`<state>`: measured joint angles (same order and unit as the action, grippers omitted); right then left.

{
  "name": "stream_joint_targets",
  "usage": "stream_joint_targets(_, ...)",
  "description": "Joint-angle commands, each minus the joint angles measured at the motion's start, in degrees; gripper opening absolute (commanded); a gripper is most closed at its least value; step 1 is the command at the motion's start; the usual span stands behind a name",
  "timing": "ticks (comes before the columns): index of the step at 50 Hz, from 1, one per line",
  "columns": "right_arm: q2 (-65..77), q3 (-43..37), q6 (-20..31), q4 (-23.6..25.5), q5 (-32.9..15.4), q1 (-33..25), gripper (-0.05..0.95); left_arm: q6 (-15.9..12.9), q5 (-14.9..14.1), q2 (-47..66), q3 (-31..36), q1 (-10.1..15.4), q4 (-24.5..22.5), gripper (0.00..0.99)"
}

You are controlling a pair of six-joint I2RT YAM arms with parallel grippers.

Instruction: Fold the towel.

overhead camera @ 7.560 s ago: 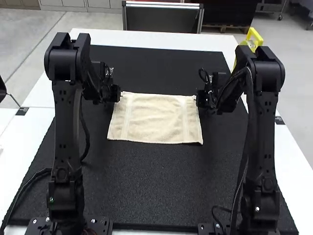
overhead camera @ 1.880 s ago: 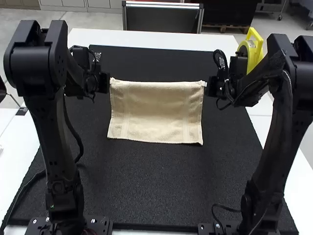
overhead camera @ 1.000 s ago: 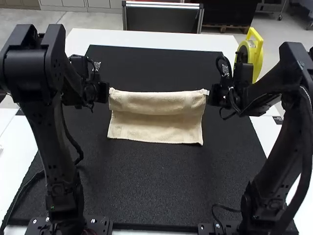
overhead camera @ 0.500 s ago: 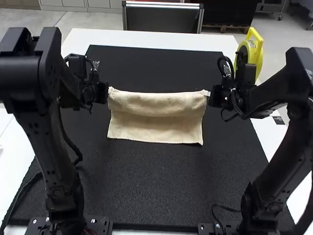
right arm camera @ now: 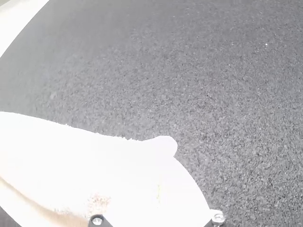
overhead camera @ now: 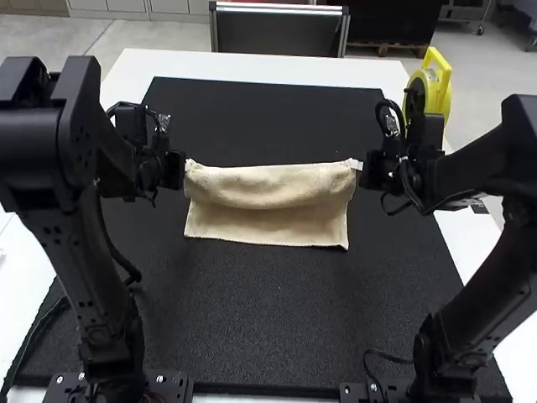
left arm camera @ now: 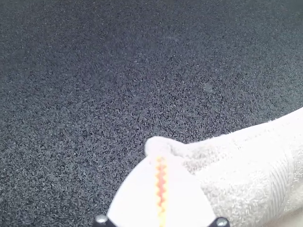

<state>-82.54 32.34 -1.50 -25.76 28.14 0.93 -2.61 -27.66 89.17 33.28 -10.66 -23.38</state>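
Observation:
In the high view my left gripper [overhead camera: 182, 170] and my right gripper [overhead camera: 362, 168] hold the two far corners of the beige towel [overhead camera: 267, 228]. Its near part lies flat on the mat; the held edge is raised and bulges over that part, a loose fold between the grippers. The left wrist view has the left gripper [left arm camera: 161, 182] shut on a corner of the towel [left arm camera: 251, 184], whose tip pokes past the fingers. Likewise, the right gripper [right arm camera: 158, 184] pinches the other corner of the towel [right arm camera: 57, 156] in the right wrist view.
A black mat [overhead camera: 268, 319] covers most of the white table [overhead camera: 252, 65]. A yellow object [overhead camera: 438, 84] stands at the table's far right edge, behind the right arm. Cables lie beside both arm bases.
The towel lay flat at first; both grippers have since raised its far edge. Lately they have come toward the near side, so the raised part sags over the lower one.

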Motion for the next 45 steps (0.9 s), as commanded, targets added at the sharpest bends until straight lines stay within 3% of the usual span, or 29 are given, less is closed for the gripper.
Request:
stream_joint_targets(1, 2.0, -0.4, 0.1, 0.2, 0.7, -0.9, -0.02, -1.3, 0.0, -2.3, -0.7, -0.8, -0.2, 0.023)
stream_joint_targets(9, 3.0, -1.8, 0.2, 0.6, 0.8, -0.9, -0.02, -1.8, 0.0, -3.2, -1.9, -1.0, -0.2, 0.023)
stream_joint_targets(30, 5.4, -4.8, 0.1, 1.3, 1.0, -1.0, -0.02, -4.5, 0.0, -4.5, -4.3, -4.7, 1.0, 0.023)
stream_joint_targets(45, 6.8, -6.7, 0.1, 1.9, 1.0, -0.9, -0.02, -4.6, 0.0, -6.3, -6.6, -4.5, 0.8, 0.023)
